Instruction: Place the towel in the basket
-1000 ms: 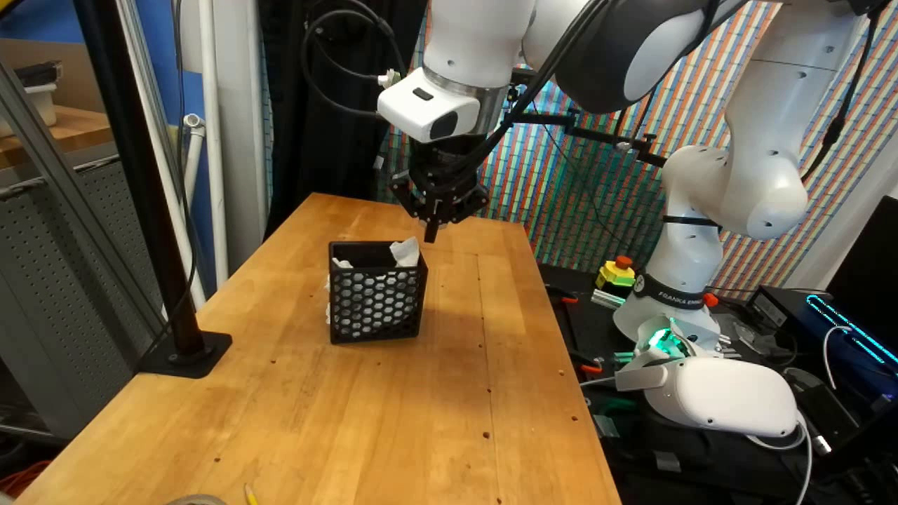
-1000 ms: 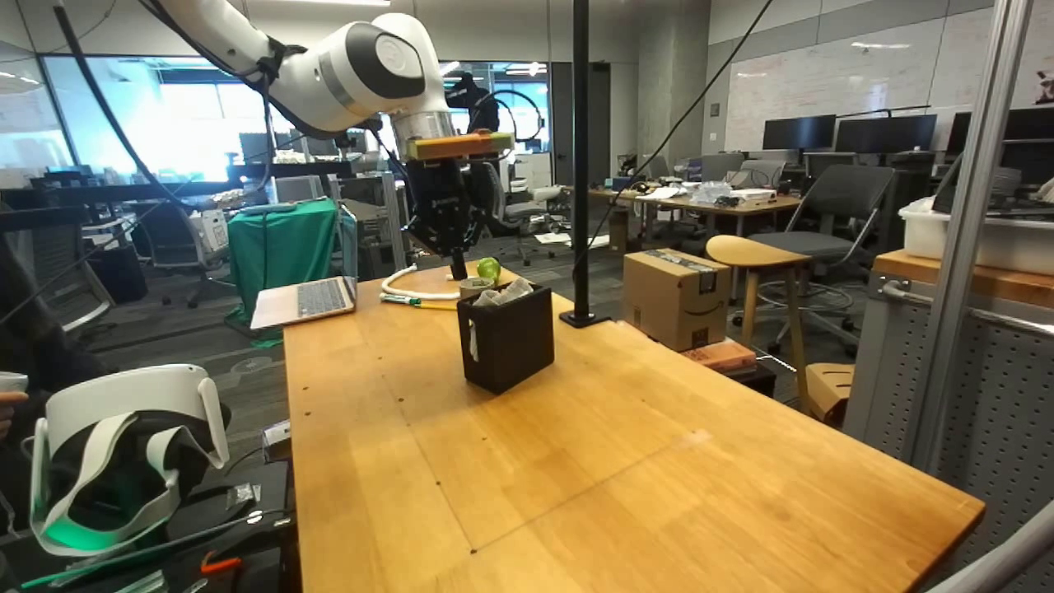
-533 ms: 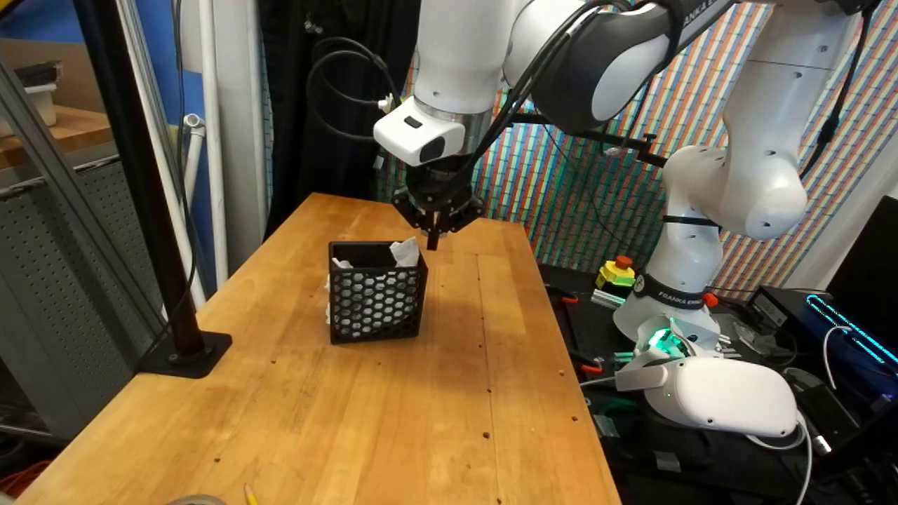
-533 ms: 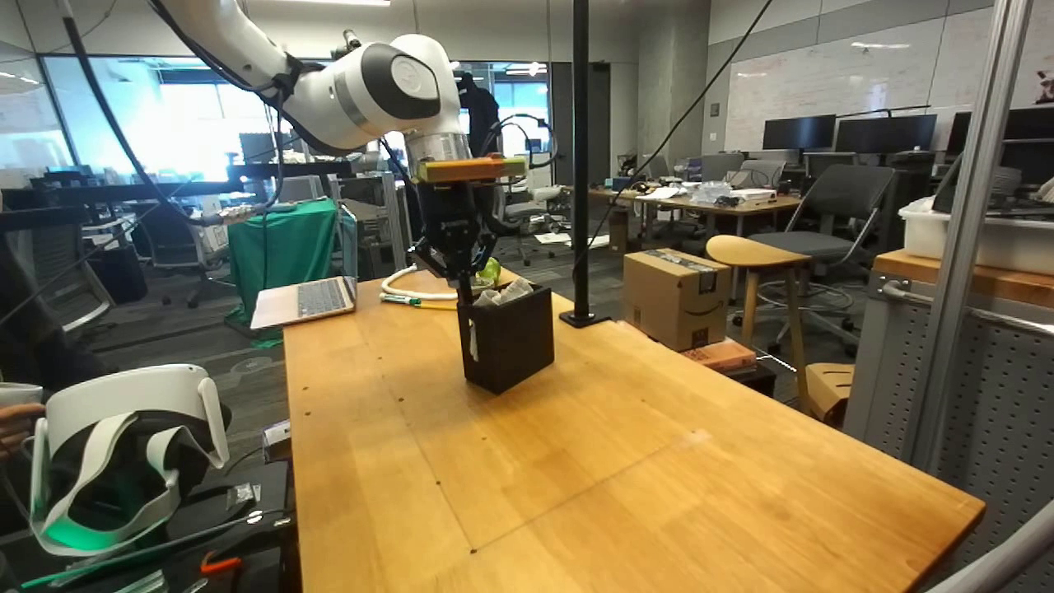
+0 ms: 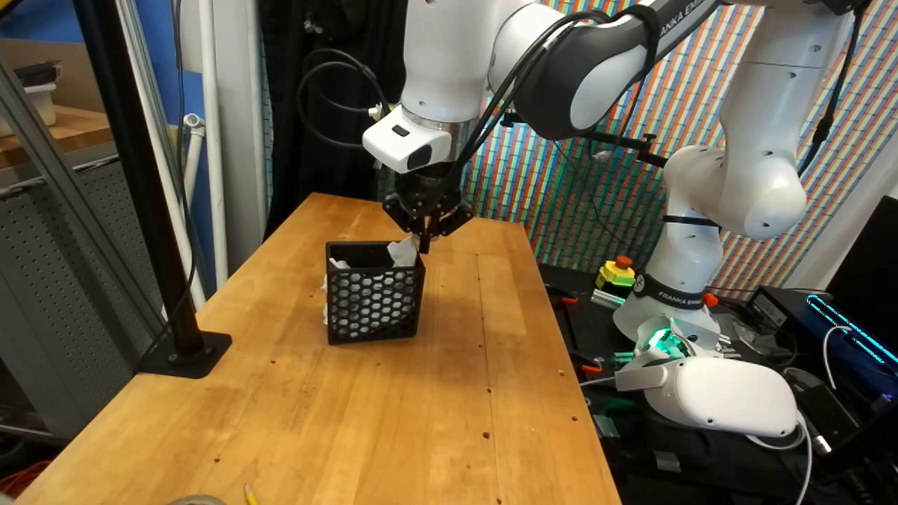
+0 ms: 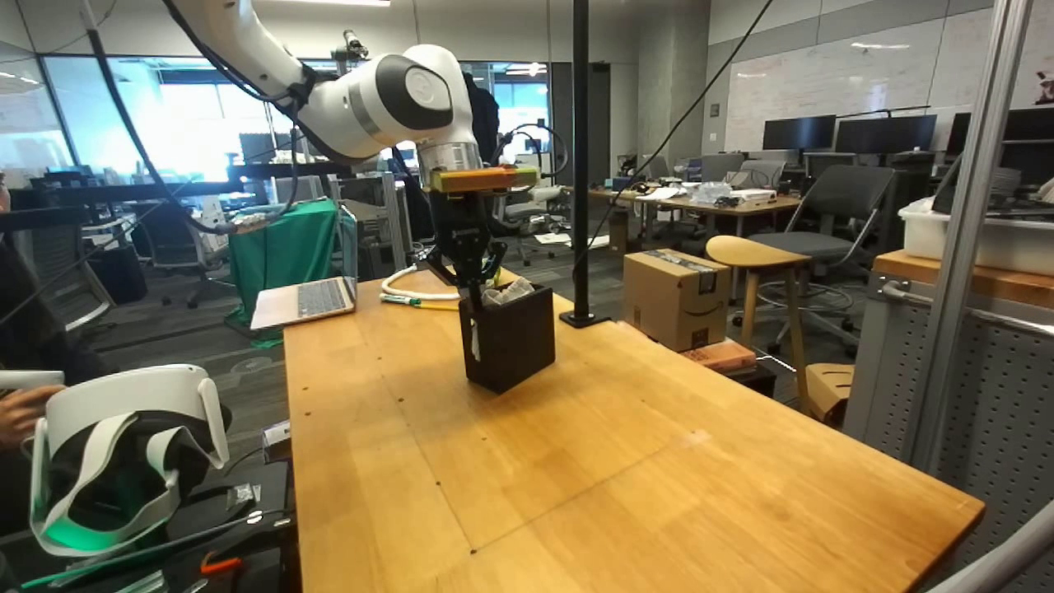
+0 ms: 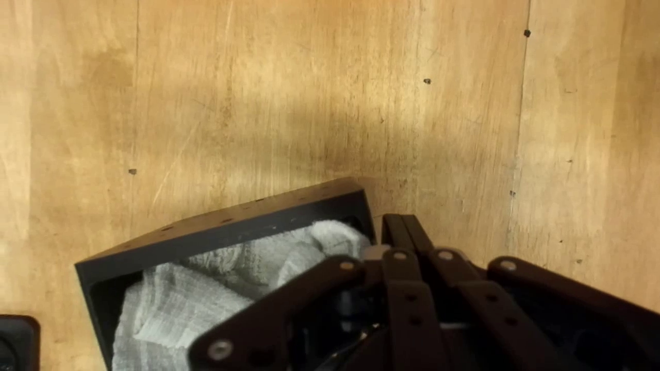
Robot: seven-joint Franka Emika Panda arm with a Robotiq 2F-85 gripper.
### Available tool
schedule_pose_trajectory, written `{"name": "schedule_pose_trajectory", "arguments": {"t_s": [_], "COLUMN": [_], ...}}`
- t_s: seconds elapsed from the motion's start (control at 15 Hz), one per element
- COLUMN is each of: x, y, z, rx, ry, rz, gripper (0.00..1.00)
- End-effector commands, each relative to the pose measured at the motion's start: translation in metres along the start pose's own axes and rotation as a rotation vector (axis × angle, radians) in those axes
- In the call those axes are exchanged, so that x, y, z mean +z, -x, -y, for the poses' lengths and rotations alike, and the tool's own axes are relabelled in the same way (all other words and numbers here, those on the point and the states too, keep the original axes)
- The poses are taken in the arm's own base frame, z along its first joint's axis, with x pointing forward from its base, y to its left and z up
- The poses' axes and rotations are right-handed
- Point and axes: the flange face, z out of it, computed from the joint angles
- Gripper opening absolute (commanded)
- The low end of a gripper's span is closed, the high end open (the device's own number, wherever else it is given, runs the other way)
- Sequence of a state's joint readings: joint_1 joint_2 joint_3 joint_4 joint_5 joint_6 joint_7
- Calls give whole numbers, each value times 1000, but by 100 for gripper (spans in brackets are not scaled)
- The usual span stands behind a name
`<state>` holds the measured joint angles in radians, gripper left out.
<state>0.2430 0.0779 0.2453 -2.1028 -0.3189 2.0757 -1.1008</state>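
The crumpled grey-white cloth towel (image 7: 175, 309) lies inside the upright, box-shaped black plastic basket (image 6: 515, 342) on the brown wooden table (image 5: 421, 428), one fold poking above the rim. The black, jointed, two-fingered gripper (image 7: 402, 222) points down just beside a basket corner, fingertips together; whether they touch the basket, I cannot tell.

Robotics lab/office, Panda arm (image 6: 346, 115), whtbd (image 6: 823, 82), monitors (image 6: 799, 133), VR hdset (image 5: 729, 396)

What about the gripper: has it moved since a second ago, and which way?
Yes: in both exterior views the gripper sits lower and closer to the black pole.
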Motion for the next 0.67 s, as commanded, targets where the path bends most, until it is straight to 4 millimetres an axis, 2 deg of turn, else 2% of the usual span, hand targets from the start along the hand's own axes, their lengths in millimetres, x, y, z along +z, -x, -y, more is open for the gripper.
{"name": "schedule_pose_trajectory", "arguments": {"t_s": [0.0,0.33,0.6], "x": [-11,-19,-12], "y": [-2,-5,-9], "z": [-13,-20,-26], "rx": [-41,-59,-73], "ry": [33,52,52], "rz": [26,37,20], "gripper": [5,5,5]}}
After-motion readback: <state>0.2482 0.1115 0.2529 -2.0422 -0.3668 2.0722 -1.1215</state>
